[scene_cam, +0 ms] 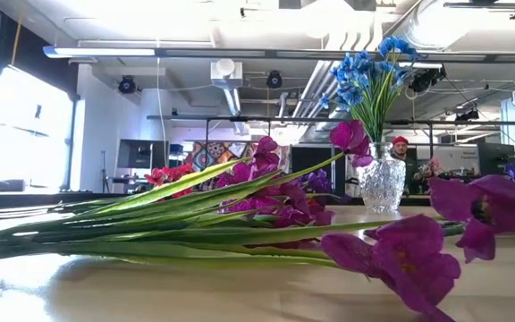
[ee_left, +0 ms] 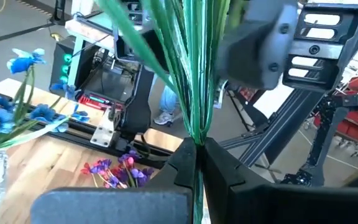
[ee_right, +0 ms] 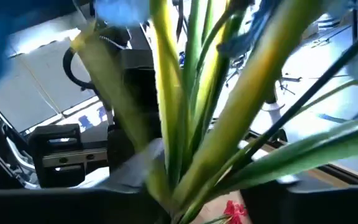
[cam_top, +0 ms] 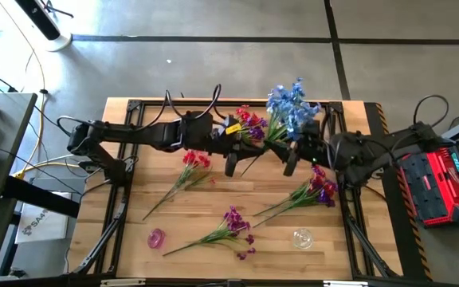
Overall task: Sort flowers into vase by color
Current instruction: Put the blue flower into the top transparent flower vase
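The spray I am carrying now, an artificial flower with blue blossoms and a bundle of thin green stems [ee_left: 194,74], sits just above the middle of the high frame. My left gripper [ee_left: 197,163] has its fingers pinched shut on that bundle. I judge these sprays light and springy, with smooth plastic stems that can slide or twist in a pinch, so low on the stem, clear of the leaves, is the place to hold. The blossoms look easy to crush.

My right gripper [cam_top: 291,165] is beside it, right of centre, with green stems filling its wrist view. Its fingers are partly open, closing around the stems.

Counting from above: one blue-blossomed spray [cam_top: 292,105] in the clear cut-glass vase [scene_cam: 382,182], one red spray [cam_top: 194,163] lying left of centre, and three sprays with purple, one at lower centre [cam_top: 231,225], one at the right [cam_top: 317,190] and one at upper centre. Add a pink vase [cam_top: 157,237] and a clear one [cam_top: 302,237] (both near the bottom edge), all on the pale wooden table [cam_top: 213,195].
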{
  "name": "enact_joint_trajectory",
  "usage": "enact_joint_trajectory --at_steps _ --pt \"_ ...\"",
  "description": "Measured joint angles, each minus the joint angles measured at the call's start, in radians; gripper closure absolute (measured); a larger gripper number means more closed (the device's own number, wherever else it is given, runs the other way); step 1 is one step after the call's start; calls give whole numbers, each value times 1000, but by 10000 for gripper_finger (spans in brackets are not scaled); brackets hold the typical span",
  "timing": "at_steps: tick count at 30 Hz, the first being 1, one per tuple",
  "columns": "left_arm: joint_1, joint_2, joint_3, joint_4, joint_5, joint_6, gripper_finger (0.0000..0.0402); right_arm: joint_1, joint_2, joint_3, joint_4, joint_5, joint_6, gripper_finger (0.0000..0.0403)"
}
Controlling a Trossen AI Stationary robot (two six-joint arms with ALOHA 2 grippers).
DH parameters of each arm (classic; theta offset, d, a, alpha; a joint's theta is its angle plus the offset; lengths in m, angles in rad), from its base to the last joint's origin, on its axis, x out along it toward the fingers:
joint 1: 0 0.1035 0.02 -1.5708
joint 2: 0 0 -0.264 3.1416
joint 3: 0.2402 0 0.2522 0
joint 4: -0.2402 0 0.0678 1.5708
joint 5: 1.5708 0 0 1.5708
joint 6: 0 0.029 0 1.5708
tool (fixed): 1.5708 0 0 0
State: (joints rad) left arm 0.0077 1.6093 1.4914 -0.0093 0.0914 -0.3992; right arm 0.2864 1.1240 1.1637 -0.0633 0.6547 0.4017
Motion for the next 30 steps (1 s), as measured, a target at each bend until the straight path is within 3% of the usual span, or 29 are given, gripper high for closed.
enact_joint_trajectory --at_steps 3,5,11,18,24,30 --pt "20 0 0 -4 38 0 401 -47 0 0 -4 -62 0 356" --pt "31 0 0 -19 53 -2 399 -62 0 0 -6 -73 -25 387" --pt "84 -7 2 -164 56 -35 364 -72 -24 -2 -48 23 -68 395" --pt "139 -28 1 -332 66 18 319 -56 -167 0 -147 180 -84 399" --pt "166 -28 0 -378 61 62 315 -38 -282 1 -272 440 -135 401" --pt "188 -28 0 -380 61 64 314 -38 -319 1 -375 696 -225 402"
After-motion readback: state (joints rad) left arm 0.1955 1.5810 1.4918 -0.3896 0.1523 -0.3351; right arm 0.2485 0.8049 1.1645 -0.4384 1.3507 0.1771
